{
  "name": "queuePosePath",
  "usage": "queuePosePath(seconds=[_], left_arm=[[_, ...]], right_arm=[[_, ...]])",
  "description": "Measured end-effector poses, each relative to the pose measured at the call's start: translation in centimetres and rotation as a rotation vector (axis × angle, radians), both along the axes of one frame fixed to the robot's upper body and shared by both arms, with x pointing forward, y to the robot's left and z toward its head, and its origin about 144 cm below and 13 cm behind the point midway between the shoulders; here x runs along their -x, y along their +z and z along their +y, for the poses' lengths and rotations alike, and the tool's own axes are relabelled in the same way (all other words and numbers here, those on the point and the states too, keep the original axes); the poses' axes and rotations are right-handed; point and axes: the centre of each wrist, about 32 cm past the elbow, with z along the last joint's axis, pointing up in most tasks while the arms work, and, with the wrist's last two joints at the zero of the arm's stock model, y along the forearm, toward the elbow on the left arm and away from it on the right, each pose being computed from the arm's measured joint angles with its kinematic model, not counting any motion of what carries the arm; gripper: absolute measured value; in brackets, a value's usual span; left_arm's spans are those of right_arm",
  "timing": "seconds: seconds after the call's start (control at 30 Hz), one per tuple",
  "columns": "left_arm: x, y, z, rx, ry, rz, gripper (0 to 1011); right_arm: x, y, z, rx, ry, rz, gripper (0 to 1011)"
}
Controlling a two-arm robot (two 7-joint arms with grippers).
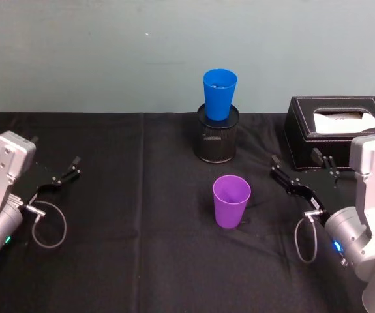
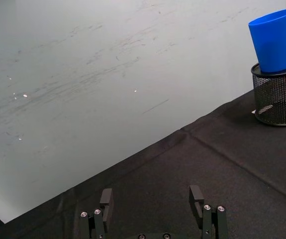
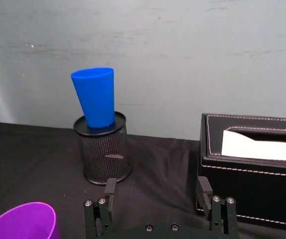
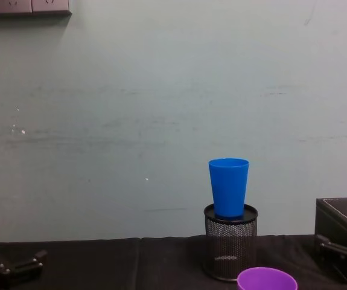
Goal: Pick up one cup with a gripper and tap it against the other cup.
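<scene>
Purple cup (image 1: 231, 201) upright, free; both grippers apart, fingers spread.

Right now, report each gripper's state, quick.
Left gripper: open, holding nothing, over the black tablecloth.
Right gripper: open, holding nothing, beside the purple plastic tumbler.

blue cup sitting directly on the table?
No, the blue cup stands in the top of the mesh pen holder, off the table.
</scene>
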Motion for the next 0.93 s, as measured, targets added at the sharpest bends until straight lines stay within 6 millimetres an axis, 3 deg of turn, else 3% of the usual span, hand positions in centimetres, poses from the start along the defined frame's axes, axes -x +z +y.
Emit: queuePosePath(seconds=[0.93], left_arm=[[0.0, 0.0, 0.0, 0.0, 0.0, 0.0, 1000]], right_arm=[[-0.24, -0.25, 0.06, 0.0, 0.003, 0.01, 1004]])
